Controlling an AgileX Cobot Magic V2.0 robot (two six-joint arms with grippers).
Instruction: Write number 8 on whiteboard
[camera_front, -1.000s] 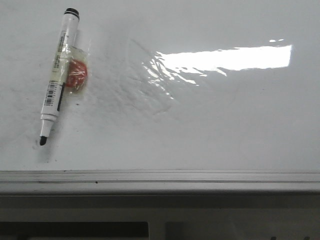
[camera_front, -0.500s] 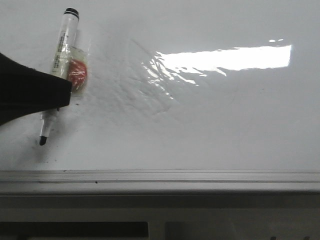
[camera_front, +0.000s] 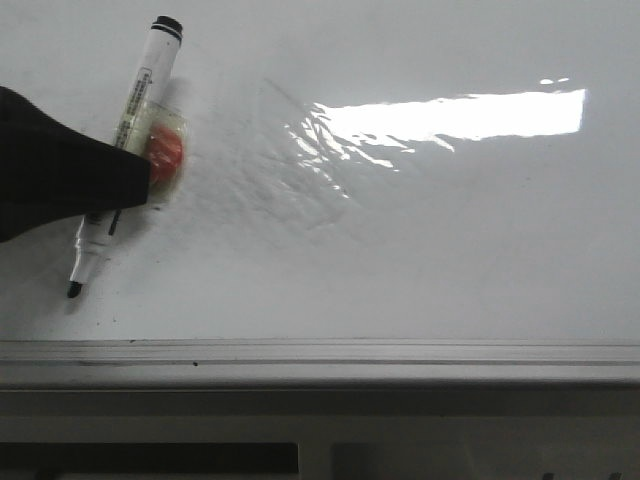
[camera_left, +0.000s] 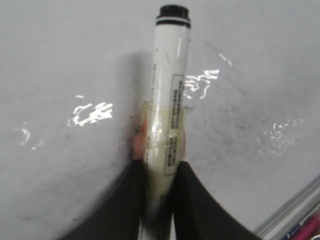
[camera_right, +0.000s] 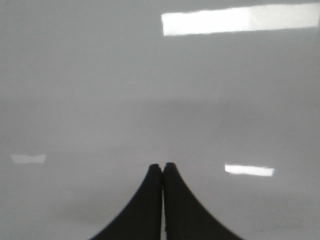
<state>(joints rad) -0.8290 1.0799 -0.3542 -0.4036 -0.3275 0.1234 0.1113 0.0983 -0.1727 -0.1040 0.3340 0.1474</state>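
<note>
The whiteboard (camera_front: 420, 240) fills most of the front view, its grey rim running along the lower part of the frame; only faint smudges and a bright glare patch at upper right mark it. At the left of the frame a white marker (camera_front: 125, 130) lies slanted, black tip at lower left, an orange-red piece (camera_front: 165, 152) taped to it. The left gripper (camera_left: 159, 175) clamps the marker's barrel. The right gripper (camera_right: 162, 167) has its fingers pressed together, holding nothing.

Quick count: one marker (camera_front: 125, 140), one whiteboard (camera_front: 430, 260), one red blob (camera_front: 165, 152) taped on, two grippers, left (camera_left: 159, 175) and right (camera_right: 162, 172).
</note>
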